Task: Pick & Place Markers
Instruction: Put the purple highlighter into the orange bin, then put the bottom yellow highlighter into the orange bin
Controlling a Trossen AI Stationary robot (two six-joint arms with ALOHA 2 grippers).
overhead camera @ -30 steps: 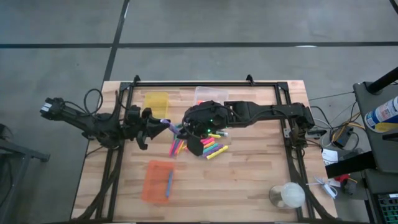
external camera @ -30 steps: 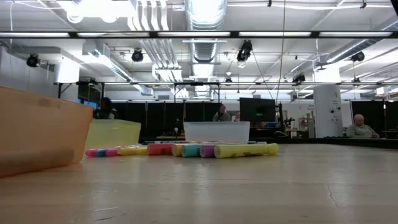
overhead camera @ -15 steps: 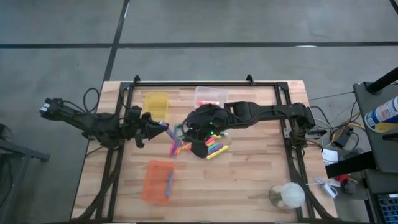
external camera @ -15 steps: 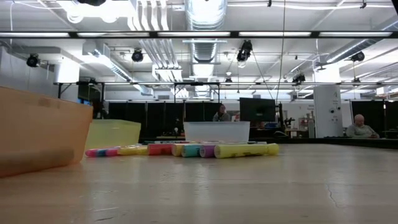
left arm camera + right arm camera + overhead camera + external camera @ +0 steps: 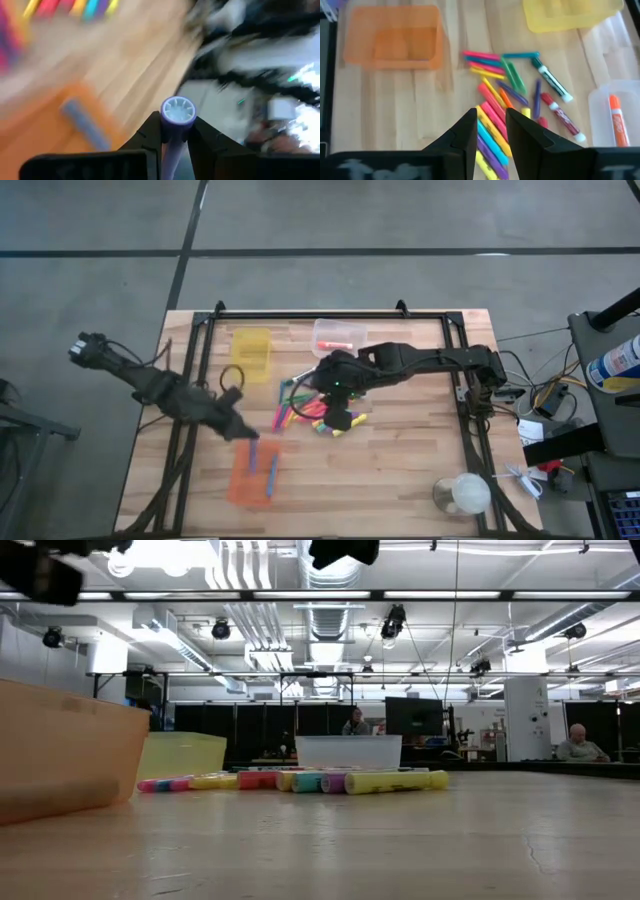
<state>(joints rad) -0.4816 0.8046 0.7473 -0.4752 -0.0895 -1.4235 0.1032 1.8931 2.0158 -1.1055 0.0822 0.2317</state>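
Left end effector (image 5: 243, 432) clamped on a purple marker (image 5: 176, 112), right over the orange bin (image 5: 252, 472).

The bin sits lower left on the counter (image 5: 400, 470) with a blue marker (image 5: 272, 476) already lying in it. The rest of the markers (image 5: 315, 412) are heaped mid-frame. The right end effector (image 5: 340, 420) hangs above that heap with its fingers a little apart, nothing between them. The yellow bin (image 5: 251, 352) and a clear bin (image 5: 339, 336) with an orange-and-white marker (image 5: 338, 343) sit along the top.
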